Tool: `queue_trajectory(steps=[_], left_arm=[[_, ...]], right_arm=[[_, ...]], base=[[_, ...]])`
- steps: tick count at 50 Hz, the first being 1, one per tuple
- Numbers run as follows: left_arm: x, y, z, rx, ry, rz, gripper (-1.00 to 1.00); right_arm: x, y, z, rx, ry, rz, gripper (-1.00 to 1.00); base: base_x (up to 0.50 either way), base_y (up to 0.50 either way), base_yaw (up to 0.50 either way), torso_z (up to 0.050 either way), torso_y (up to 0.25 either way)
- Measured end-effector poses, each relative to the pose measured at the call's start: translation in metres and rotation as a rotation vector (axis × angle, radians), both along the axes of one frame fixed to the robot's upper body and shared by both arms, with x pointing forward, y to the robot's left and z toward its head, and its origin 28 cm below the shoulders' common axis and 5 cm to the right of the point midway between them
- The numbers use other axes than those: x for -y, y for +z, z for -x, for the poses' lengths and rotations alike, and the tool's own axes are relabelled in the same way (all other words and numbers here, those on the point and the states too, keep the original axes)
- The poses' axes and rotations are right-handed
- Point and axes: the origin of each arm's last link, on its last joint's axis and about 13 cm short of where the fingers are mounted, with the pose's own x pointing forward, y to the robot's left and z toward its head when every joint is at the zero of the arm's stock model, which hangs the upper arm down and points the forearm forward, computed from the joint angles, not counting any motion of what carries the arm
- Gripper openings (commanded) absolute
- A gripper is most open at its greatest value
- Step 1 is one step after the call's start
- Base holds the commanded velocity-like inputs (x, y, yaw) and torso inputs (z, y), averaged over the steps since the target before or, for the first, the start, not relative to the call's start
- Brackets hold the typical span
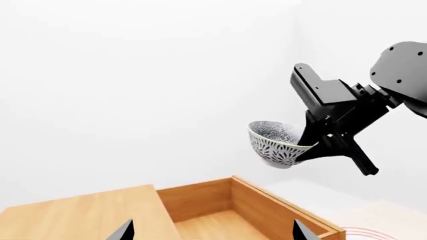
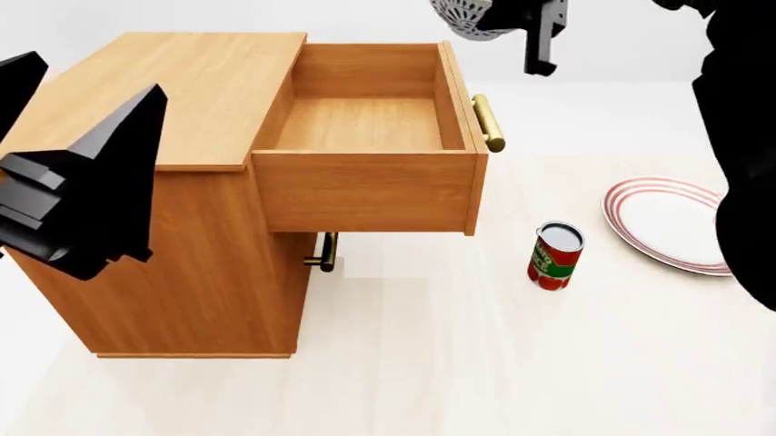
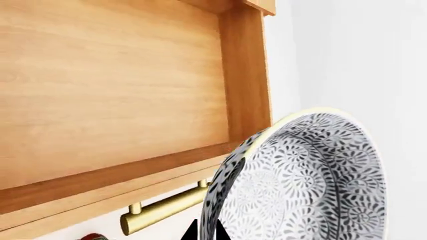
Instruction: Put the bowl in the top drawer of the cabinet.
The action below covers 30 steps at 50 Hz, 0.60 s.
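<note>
The speckled bowl (image 1: 275, 142) hangs in the air above and beyond the brass-handle side of the open top drawer (image 2: 363, 123). My right gripper (image 3: 208, 231) is shut on its rim, one finger inside and one outside. In the head view the bowl (image 2: 467, 18) is cut off at the upper edge. The drawer (image 1: 220, 220) is pulled far out of the orange-brown cabinet (image 2: 158, 91) and nothing lies inside it. My left gripper (image 1: 212, 232) is open with nothing between its fingers, and it hovers over the cabinet's left part (image 2: 79, 100).
A red-labelled can (image 2: 555, 256) stands on the floor right of the cabinet. Farther right lies a white plate (image 2: 667, 222) with red rim rings. The lower drawer's small brass handle (image 2: 325, 252) shows below the open drawer. The top drawer's brass bar (image 3: 167, 207) projects outward.
</note>
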Motion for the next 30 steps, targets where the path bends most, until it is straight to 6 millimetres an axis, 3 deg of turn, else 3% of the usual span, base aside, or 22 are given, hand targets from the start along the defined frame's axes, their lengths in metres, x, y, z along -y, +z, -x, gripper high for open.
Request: queue_trajectory(steps=[12,30], left_arm=[[0.0,0.001,0.001,0.003,-0.011,0.008,1.0],[-0.001,0.001,0.005,0.008,-0.041,0.037,1.0]], right_arm=[[-0.028,0.001,-0.001,-0.006,0.109,0.037,-1.0],[-0.055,0.009,0.005,0.02,0.244,0.055,-1.0]], base=[[0.0,0.0,0.0,0.0,0.0],[0.0,0.0,0.0,0.0,0.001]])
